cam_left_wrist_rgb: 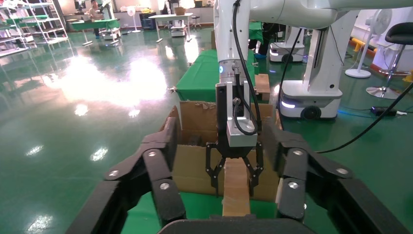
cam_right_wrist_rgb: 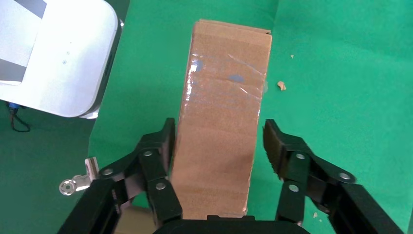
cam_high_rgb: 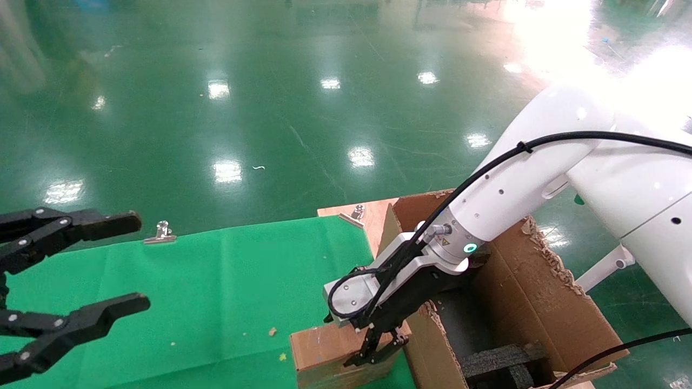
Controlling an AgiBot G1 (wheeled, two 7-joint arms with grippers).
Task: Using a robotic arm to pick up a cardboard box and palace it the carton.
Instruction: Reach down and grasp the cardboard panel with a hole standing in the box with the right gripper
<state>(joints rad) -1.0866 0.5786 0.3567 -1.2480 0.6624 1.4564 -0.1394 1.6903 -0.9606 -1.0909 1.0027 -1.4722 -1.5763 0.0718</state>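
Straddling the cardboard box [cam_right_wrist_rgb: 221,122] on the green worktop [cam_high_rgb: 216,281], the right gripper [cam_high_rgb: 377,346] is spread, one finger touching a long side, the other just clear. Box looks light, stiff, tape-slick on top; grip across its narrow width. Carton [cam_high_rgb: 540,292] just beside holds black foam inserts [cam_high_rgb: 500,359]; left gripper [cam_high_rgb: 70,275] idles open.

Green cloth [cam_high_rgb: 216,281] is mostly bare btwn the two arms, w/ plenty of room to pass. Left gripper [cam_high_rgb: 116,265] hangs half open at the table's left edge, well apart from the action. Right gripper [cam_right_wrist_rgb: 219,146] straddles the cardboard box [cam_right_wrist_rgb: 221,136]: one finger against its side, a gap at the other. The carton [cam_high_rgb: 540,292] stands just beside the box; its near flap [cam_high_rgb: 427,346] rises btwn them, and black foam [cam_high_rgb: 497,359] sits in the bottom.
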